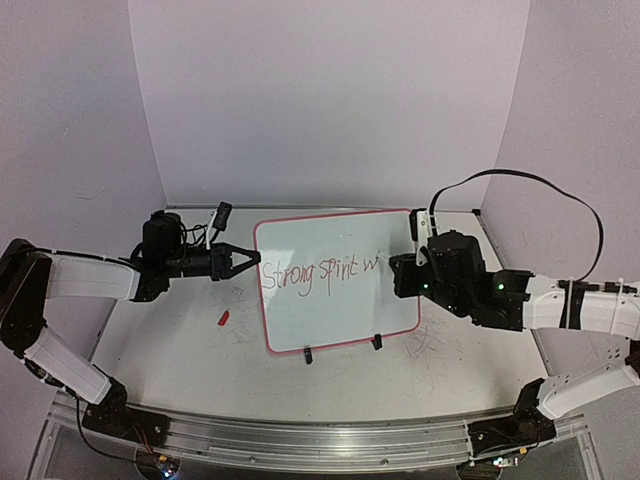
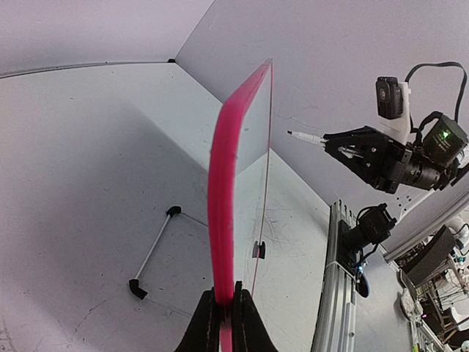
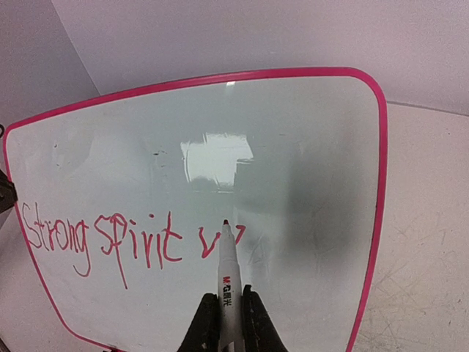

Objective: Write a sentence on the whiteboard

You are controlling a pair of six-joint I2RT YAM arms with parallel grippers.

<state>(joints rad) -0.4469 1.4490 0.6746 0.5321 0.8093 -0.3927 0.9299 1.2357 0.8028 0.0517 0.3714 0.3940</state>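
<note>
Mid-line at the board: we find the whiteboard (image 1: 335,318) standing near-upright on its two black feet (image 1: 307,354) at the middle of the table (image 1: 180,375). The sentence (image 1: 320,272) reads "Strong spirit w", with the last letter unfinished. The left gripper (image 1: 245,262) is clamped on the board's left rim and braces it. The right gripper (image 1: 402,274) is closed around a marker (image 3: 226,273), whose red tip sits at the half-made "w". We cannot tell whether the tip touches the surface or hangs just off it.

The risks, as we judge them, start with pressure. A hard stroke could push the board back on its feet, and if the left hold slips on the thin rim the line would wander. Too light a touch would leave gaps in the letters. Space is the other worry: several letters and a full stop must fit before the right rim, so they may crowd or drift downward. The marker could also twist between the fingers. A small red piece (image 1: 224,319), perhaps the cap, lies on the table to the board's left.
</note>
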